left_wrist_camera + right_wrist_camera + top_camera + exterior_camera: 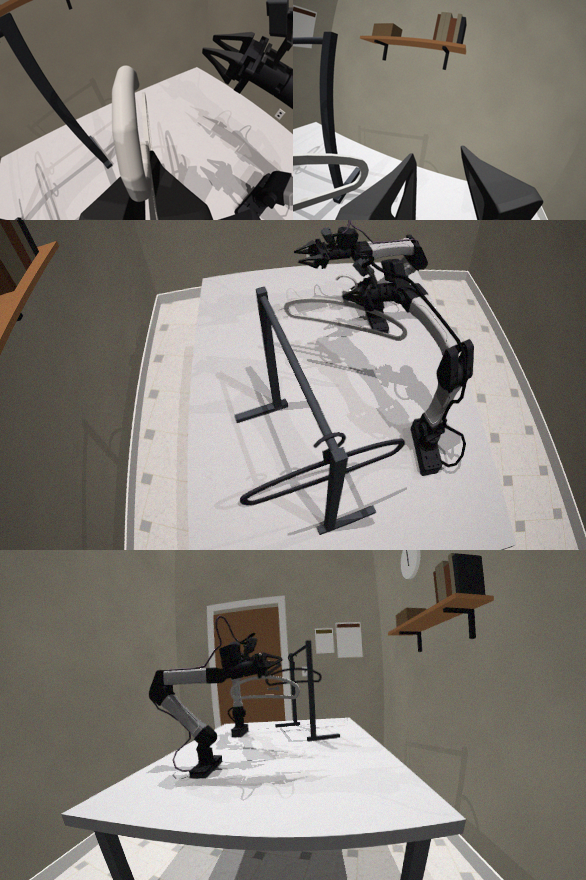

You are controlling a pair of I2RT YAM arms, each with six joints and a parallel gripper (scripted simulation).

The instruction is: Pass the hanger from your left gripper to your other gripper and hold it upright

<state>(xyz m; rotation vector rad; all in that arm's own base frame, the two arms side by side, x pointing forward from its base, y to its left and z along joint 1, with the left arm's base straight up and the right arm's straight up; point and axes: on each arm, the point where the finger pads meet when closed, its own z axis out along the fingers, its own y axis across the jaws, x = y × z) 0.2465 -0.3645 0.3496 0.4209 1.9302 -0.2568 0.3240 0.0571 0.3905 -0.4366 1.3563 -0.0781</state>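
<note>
The light grey hanger hangs in the air, hook up, body below. My left gripper is shut on it near the hook; in the exterior view the right arm hides this grip. My right gripper is partly open, nothing between its fingers, apart from the hanger. In the right wrist view the hanger's rounded end is left of the fingers. The dark hanger hangs by its hook on the rail, near one end.
The dark rack stands upright on the white table. Its near post shows left of the held hanger in the left wrist view. A shelf is on the wall beyond the table.
</note>
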